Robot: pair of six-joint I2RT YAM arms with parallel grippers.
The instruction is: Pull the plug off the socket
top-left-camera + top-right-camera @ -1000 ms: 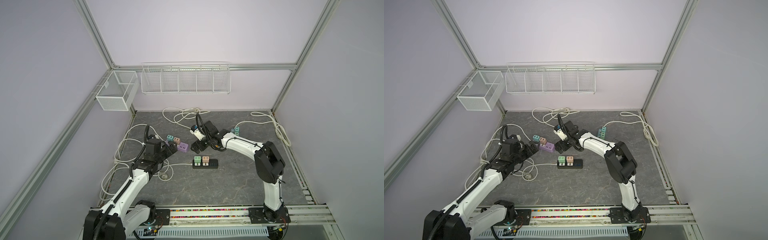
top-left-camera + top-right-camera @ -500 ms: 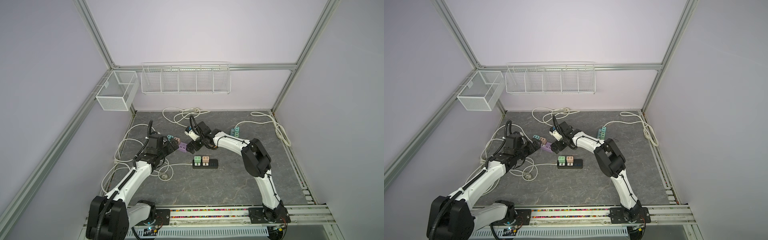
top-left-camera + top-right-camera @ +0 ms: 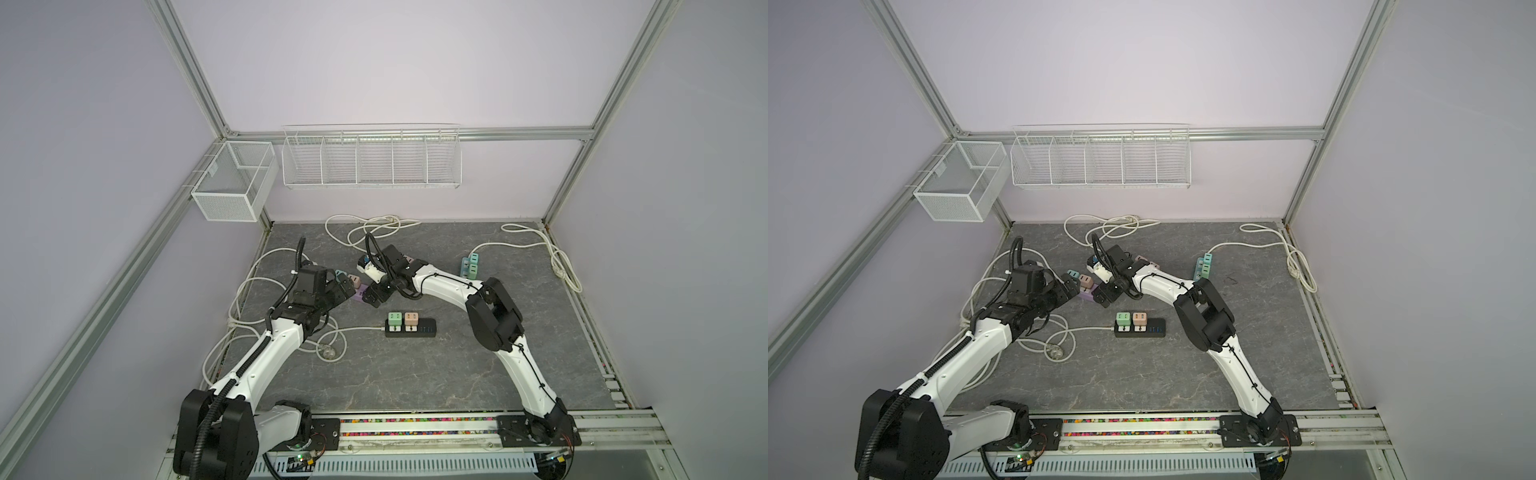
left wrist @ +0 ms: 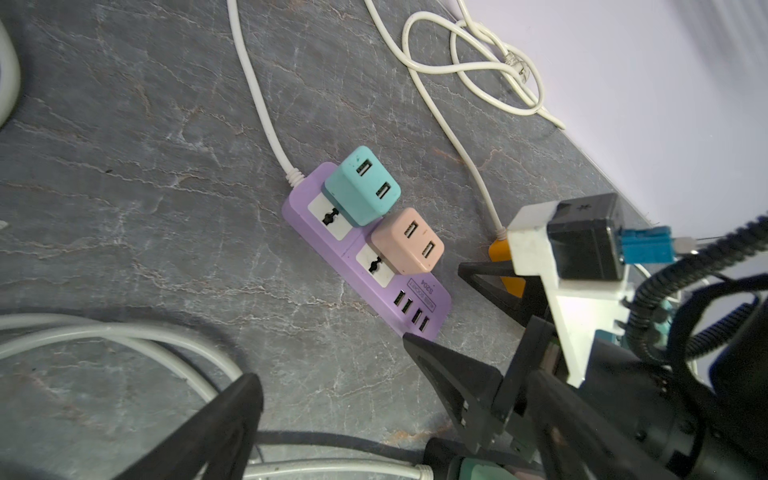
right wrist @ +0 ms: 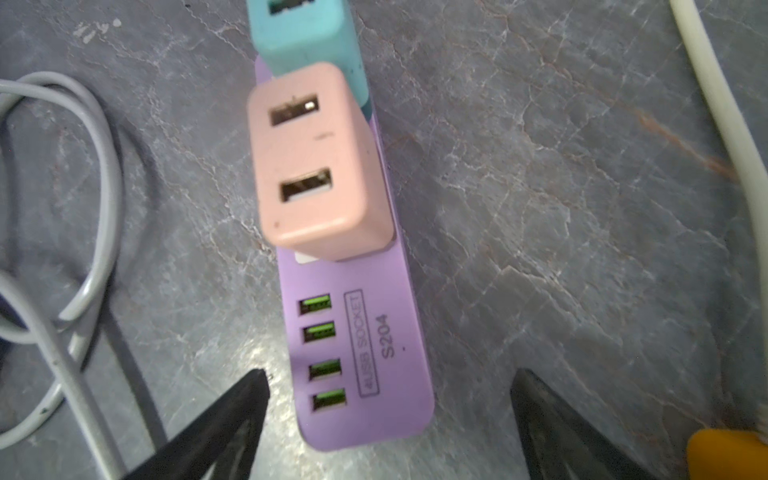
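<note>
A purple socket strip [image 4: 419, 299] lies on the grey table, seen in both top views [image 3: 360, 296] [image 3: 1087, 296]. A teal plug [image 4: 361, 187] and a pink plug [image 4: 409, 241] sit in its two outlets. My right gripper [image 5: 390, 374] is open, its black fingers standing either side of the strip's USB end without touching it; the pink plug [image 5: 311, 166] is just ahead of it and the teal plug [image 5: 303, 33] beyond. My left gripper [image 4: 386, 395] is open and holds nothing, a little short of the strip. Both of its fingers [image 4: 232, 415] show.
A black strip [image 3: 410, 328] with a green and a pink plug lies nearer the front. A teal strip [image 3: 471, 268] stands at the back right and an orange strip [image 4: 509, 266] lies behind the right gripper. White cables [image 3: 291, 332] loop around the left arm.
My right arm has swung left, bringing its open gripper over the USB end of the purple strip. My left gripper has edged slightly closer to the strip.
</note>
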